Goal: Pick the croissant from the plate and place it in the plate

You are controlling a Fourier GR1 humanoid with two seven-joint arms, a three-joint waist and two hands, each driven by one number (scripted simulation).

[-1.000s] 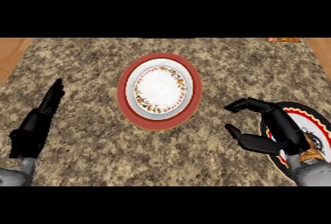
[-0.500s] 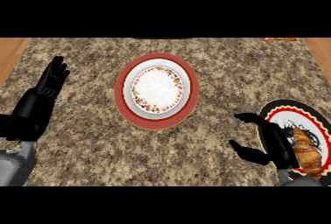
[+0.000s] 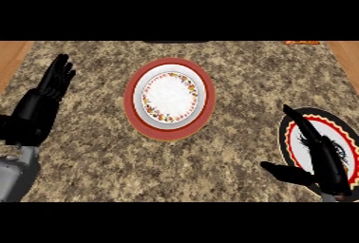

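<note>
Right hand point(image 3: 324, 159) spread, fingers straight, over black-rimmed plate point(image 3: 298, 124); no readable writing

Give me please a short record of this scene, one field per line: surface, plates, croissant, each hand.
surface: speckled stone counter
centre plate: red-rimmed plate, nothing on it
right plate: black-rimmed plate, partly hidden by the right hand
croissant: not visible
left hand: open, fingers straight, at the view's left edge
right hand: open, over the right plate
</note>
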